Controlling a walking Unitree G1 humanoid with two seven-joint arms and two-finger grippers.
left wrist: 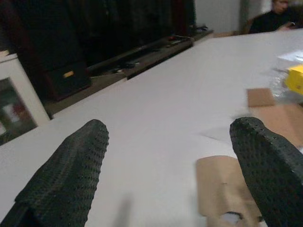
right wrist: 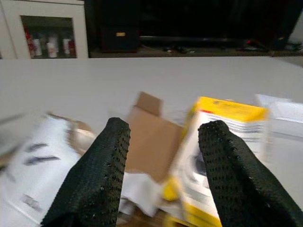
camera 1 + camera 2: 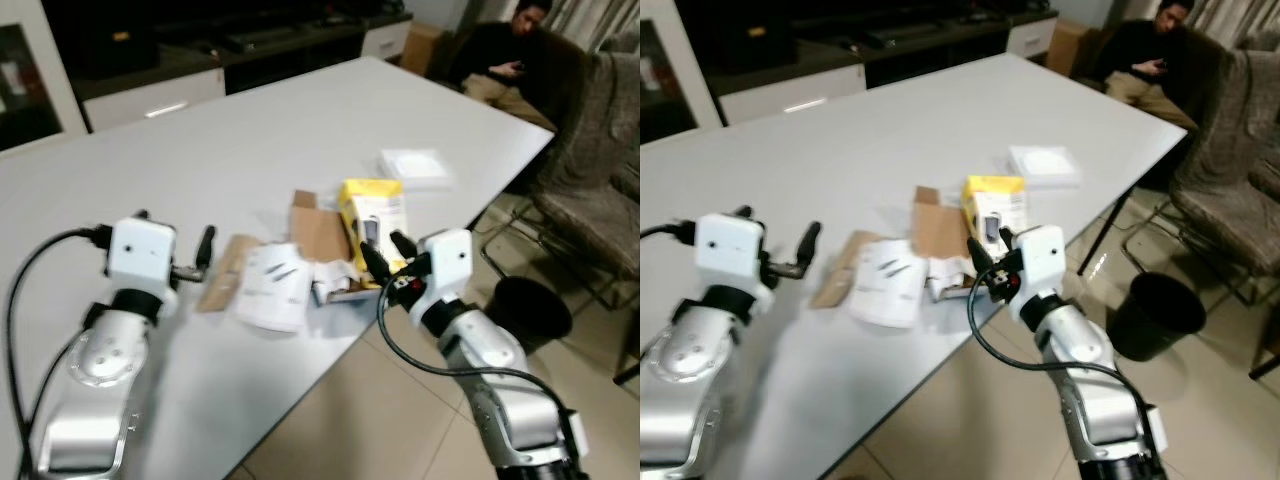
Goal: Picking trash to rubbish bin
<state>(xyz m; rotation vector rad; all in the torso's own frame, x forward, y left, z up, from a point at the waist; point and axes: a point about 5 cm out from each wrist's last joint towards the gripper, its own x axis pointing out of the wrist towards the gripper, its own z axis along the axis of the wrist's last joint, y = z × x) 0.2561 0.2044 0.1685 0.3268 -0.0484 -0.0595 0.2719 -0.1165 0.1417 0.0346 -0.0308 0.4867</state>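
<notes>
Trash lies scattered near the front edge of the long white table (image 3: 300, 130): a yellow cardboard box (image 3: 373, 220), flat brown cardboard pieces (image 3: 318, 232), a white printed paper sheet (image 3: 272, 284) and a white flat packet (image 3: 414, 166) farther back. The right gripper (image 3: 384, 256) hovers just before the yellow box, fingers spread apart, holding nothing. The left gripper (image 3: 203, 249) hangs over the table beside the brown cardboard, fingers wide apart and empty. A round black rubbish bin (image 3: 530, 310) stands on the tiled floor off the table's right corner, and a seated person (image 3: 505, 55) is beyond.
</notes>
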